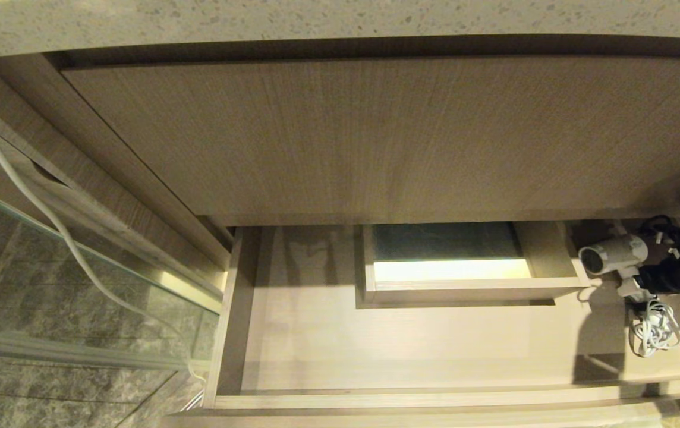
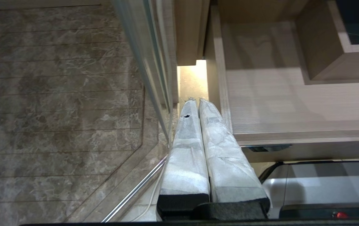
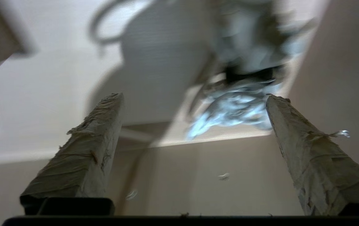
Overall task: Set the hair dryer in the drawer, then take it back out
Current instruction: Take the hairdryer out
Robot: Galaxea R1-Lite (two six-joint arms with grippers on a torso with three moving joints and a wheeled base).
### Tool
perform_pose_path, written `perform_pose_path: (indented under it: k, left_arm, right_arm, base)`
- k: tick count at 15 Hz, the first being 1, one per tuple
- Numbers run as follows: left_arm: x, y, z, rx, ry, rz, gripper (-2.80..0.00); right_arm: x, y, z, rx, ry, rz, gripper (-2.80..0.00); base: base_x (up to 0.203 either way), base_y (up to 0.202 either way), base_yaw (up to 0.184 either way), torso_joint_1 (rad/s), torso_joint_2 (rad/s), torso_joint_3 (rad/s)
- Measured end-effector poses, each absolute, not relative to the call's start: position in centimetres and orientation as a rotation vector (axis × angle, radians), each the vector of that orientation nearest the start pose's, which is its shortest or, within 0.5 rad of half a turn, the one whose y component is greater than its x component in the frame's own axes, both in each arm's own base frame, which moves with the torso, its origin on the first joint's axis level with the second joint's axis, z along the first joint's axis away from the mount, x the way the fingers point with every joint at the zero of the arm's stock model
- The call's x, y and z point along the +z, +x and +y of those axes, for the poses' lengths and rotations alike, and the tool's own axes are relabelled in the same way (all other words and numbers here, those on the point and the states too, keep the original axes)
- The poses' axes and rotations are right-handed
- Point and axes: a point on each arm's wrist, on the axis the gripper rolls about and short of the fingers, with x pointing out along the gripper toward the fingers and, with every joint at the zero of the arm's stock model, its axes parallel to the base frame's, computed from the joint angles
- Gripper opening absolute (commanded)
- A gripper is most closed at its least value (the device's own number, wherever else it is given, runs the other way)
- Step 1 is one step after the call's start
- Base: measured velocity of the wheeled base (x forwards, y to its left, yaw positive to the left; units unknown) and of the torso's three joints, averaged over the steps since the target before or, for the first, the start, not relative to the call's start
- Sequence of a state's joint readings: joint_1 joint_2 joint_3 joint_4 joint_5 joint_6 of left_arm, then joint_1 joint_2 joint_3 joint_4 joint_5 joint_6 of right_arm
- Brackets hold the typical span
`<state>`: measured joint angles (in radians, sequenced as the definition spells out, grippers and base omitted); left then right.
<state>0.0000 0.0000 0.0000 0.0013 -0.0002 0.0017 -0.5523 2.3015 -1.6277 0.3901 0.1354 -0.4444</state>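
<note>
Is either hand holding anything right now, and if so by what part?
Nothing is held. The right hand is open, its fingers apart beside the hair dryer lying in the drawer. The left hand is shut on nothing beside the drawer.

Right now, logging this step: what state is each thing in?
drawer: pulled open.
hair dryer: inside the drawer at its right end, cord bundled beside it.
right gripper: open, holding nothing.
left gripper: shut, empty, parked beside the drawer.

The hair dryer [image 1: 613,252] sits in the drawer [image 1: 375,345], far right, just right of the boxed cut-out [image 1: 465,291]. Its cord [image 1: 654,327] lies bunched right in front.
</note>
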Motion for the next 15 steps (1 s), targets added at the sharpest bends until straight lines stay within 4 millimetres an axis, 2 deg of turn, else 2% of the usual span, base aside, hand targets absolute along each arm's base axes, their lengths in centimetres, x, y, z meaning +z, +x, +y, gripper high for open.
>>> perform_pose_path:
  k: [4, 7, 11, 15]
  left_arm:
    - [7.5, -2.3, 0.0, 0.000, 0.002, 0.001, -2.80]
    - [7.5, -2.3, 0.0, 0.000, 0.002, 0.002, -2.80]
    - [7.5, -2.3, 0.0, 0.000, 0.002, 0.001, -2.80]
    - [7.5, -2.3, 0.0, 0.000, 0.002, 0.001, -2.80]
  right_arm:
    - [9.4, 35.1, -22.1, -0.021, -0.052, 1.034, 0.00]
    - [9.8, 33.1, -22.7, 0.060, -0.108, 1.017, 0.00]
    - [9.8, 30.3, -25.0, 0.139, -0.241, 0.971, 0.00]
    - [9.6, 29.6, -26.8, 0.137, -0.343, 0.916, 0.00]
  base:
    - [0.000, 0.000, 0.000, 0.000, 0.00, 0.000]
    - [0.000, 0.000, 0.000, 0.000, 0.00, 0.000]
    - [0.000, 0.000, 0.000, 0.000, 0.00, 0.000]
    - [0.000, 0.000, 0.000, 0.000, 0.00, 0.000]
